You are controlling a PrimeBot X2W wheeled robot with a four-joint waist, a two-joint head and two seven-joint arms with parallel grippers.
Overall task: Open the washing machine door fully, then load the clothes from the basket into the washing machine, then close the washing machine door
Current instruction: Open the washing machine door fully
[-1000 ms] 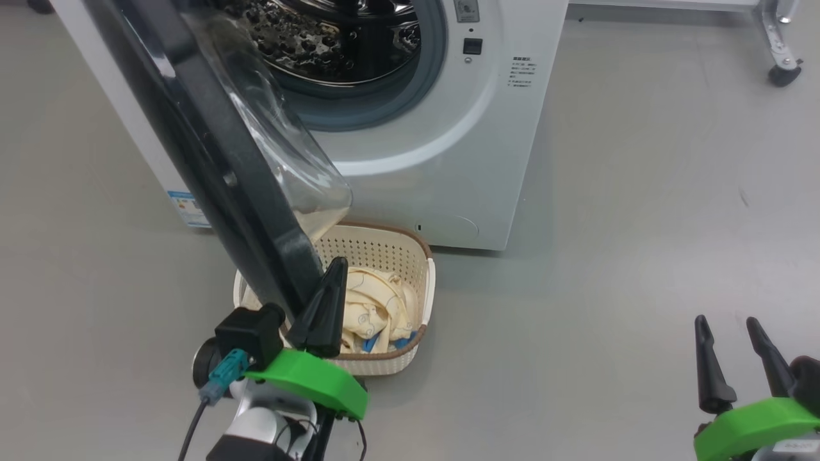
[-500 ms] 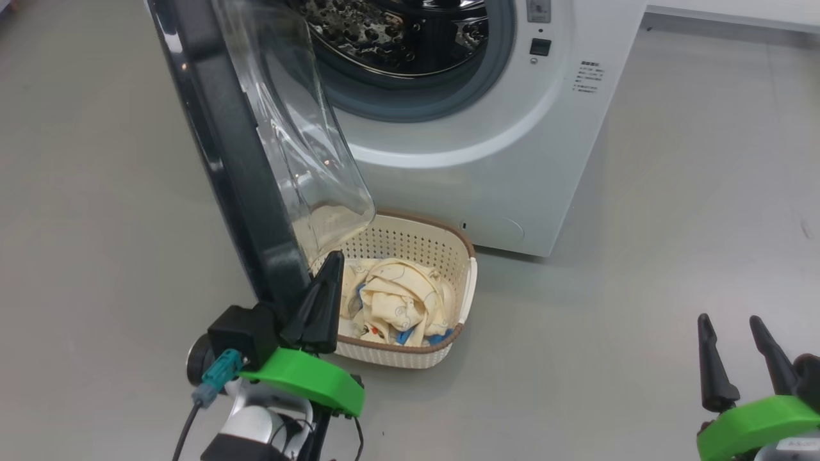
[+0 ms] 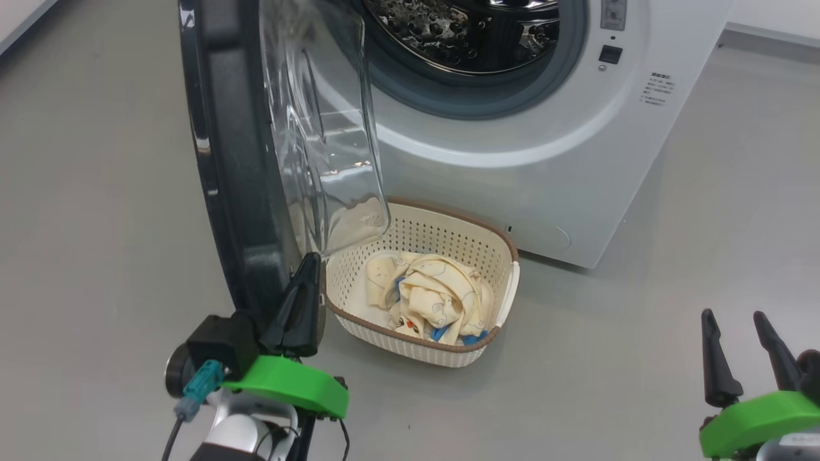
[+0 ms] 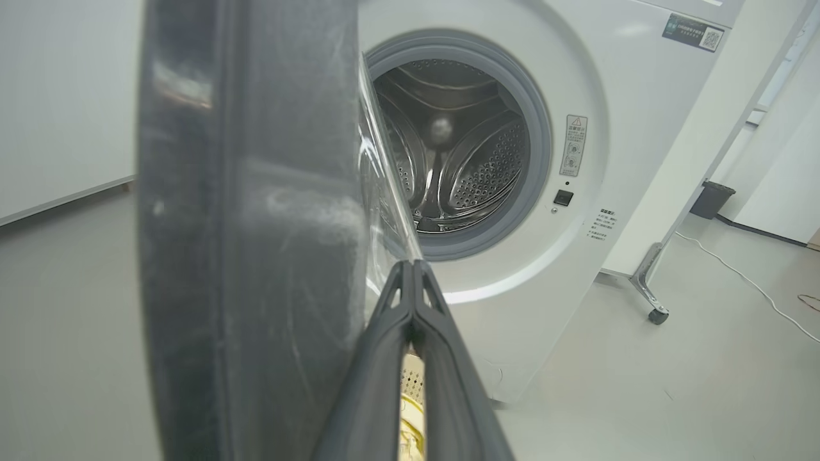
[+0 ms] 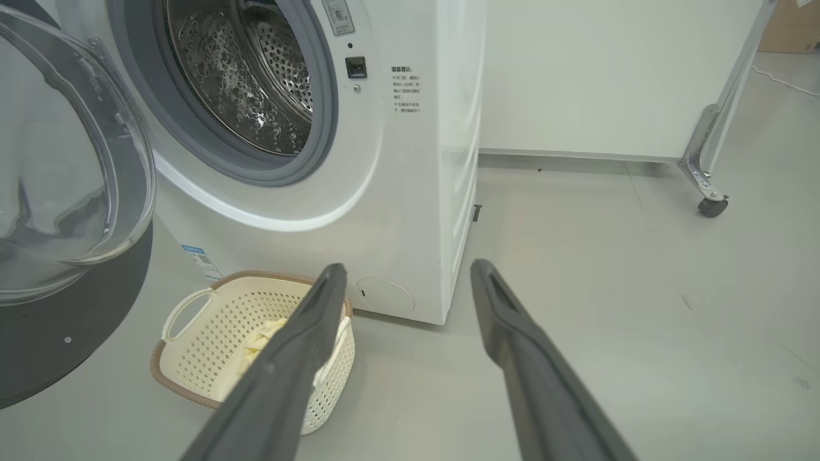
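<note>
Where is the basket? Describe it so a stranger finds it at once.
Start at the big white washing machine with its round door swung open. On the floor just before it, beside that door, sits the basket. It alone is cream, perforated and brown-rimmed, with clothes inside.

Black fingers [image 3: 298,312], green mounts [image 3: 288,387], teal connector [image 3: 197,384]

The head camera looks steeply down from near; both wrist cameras sit low, facing the washing machine [image 4: 512,307], which all views share.
</note>
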